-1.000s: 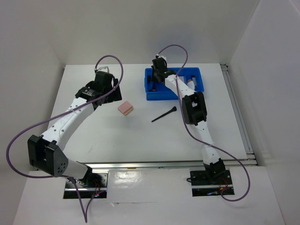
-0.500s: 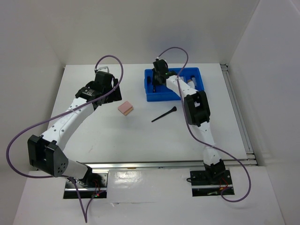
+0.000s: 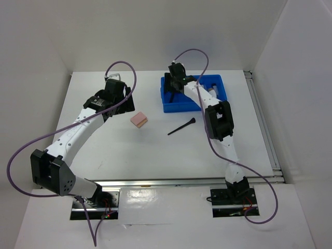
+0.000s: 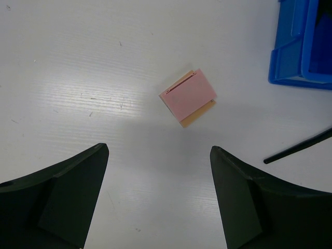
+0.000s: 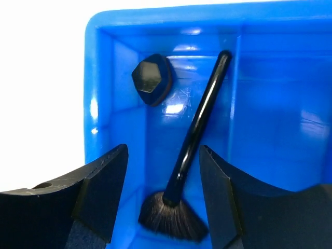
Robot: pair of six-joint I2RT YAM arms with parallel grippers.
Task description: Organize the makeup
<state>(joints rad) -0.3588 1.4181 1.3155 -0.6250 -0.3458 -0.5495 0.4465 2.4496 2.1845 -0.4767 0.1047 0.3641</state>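
A pink square sponge (image 3: 139,120) lies on the table; in the left wrist view it (image 4: 188,96) sits ahead of my open, empty left gripper (image 4: 158,153). A thin black brush (image 3: 181,126) lies loose on the table, its tip at the edge of the left wrist view (image 4: 298,148). My right gripper (image 5: 163,163) is open above the left compartment of the blue bin (image 5: 98,104). A black fan brush (image 5: 199,135) lies there between the fingers, untouched, beside a stubby dark brush (image 5: 152,79). A white piece (image 3: 211,91) shows in the bin.
The blue divided bin (image 3: 171,105) stands at the back centre of the white table; its corner shows in the left wrist view (image 4: 290,62). White walls enclose the table. A metal rail (image 3: 264,124) runs along the right edge.
My right gripper has shifted slightly over the bin's left compartment. The left arm, sponge and loose brush have not moved.
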